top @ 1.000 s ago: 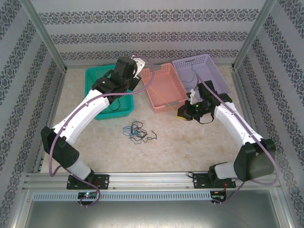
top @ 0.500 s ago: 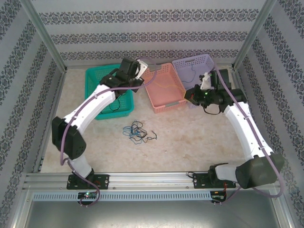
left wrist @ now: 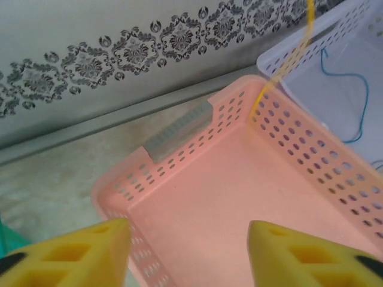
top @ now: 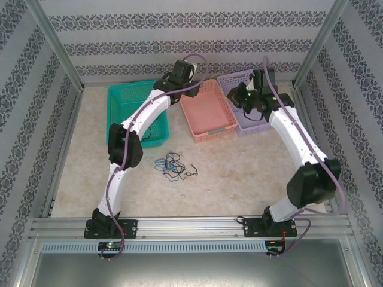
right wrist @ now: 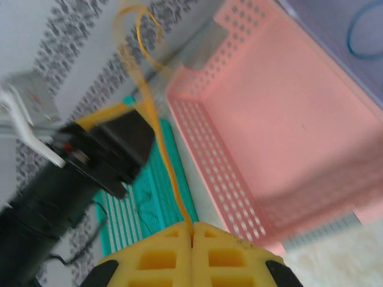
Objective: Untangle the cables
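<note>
Top cam: high, behind the arm bases, looks down & fwd over the whole beige speckled desk to the patterned back wall; wide, far off. L wrist cam: close above the pink perforated plastic basket, facing that wall, left fingers at btm edge. R wrist cam: close too, right fingers at btm, looks across the same basket toward the green ribbed plastic basket. All 3 share the pink basket; both wrist cams also catch the thin yellow cable & a corner of the lilac perforated basket.

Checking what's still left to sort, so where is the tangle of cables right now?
In the top view, the tangle lies on the table, left of centre, just in front of the green basket's near right corner.
</note>
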Available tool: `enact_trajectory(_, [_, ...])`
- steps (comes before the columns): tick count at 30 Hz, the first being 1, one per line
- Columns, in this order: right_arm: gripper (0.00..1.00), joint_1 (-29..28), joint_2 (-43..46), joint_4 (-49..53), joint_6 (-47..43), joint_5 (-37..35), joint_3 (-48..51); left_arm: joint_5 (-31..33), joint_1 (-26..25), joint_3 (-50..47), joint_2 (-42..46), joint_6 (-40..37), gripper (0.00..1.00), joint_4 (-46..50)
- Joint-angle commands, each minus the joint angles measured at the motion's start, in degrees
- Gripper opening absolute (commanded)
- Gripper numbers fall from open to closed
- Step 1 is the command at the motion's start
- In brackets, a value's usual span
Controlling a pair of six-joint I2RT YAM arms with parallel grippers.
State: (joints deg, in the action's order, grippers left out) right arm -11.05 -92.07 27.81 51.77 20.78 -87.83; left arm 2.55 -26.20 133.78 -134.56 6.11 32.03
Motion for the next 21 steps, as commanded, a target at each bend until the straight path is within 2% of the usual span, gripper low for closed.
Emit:
enact_trajectory(1, [0.0, -0.93, -6.94, -7.15, 3.4, -3.27, -7.8, -3.6, 0.78, 3.42, -0.2, 5.59, 0.64, 3.62])
enact_trajectory(4, [0.0, -1.85, -13.74, -7.33, 3.3, -2.85, -14.89, -6.23, 1.59, 2.84, 1.52, 6.53, 0.69, 6.64])
enact_trajectory(8, [0.0, -2.66, -19.55, -6.42, 3.13, -3.63, -21.61, -14.01, 3.61, 2.64, 2.88, 8.14, 0.7, 11.75])
enact_trajectory(11, [0.0, -2.92, -22.85, -5.35, 3.07, -3.3, -25.12, -15.91, 4.41, 2.64, 3.63, 9.99, 0.67, 15.87])
enact_trajectory(14, [0.0, -3.18, -25.59, -3.97, 2.45, -2.41, -27.5, -15.81, 4.41, 1.29, 5.92, 12.43, 0.64, 17.78])
enact_trajectory(16, [0.0, -3.37, -26.85, -4.13, 2.08, -2.33, -27.82, -13.37, 4.4, -1.71, 9.22, 16.14, 0.63, 17.61])
enact_trajectory(21, [0.0, -4.02, -30.33, -6.68, 2.43, 0.61, -28.27, -12.18, 4.23, -16.21, 20.65, 24.43, 0.62, 11.88])
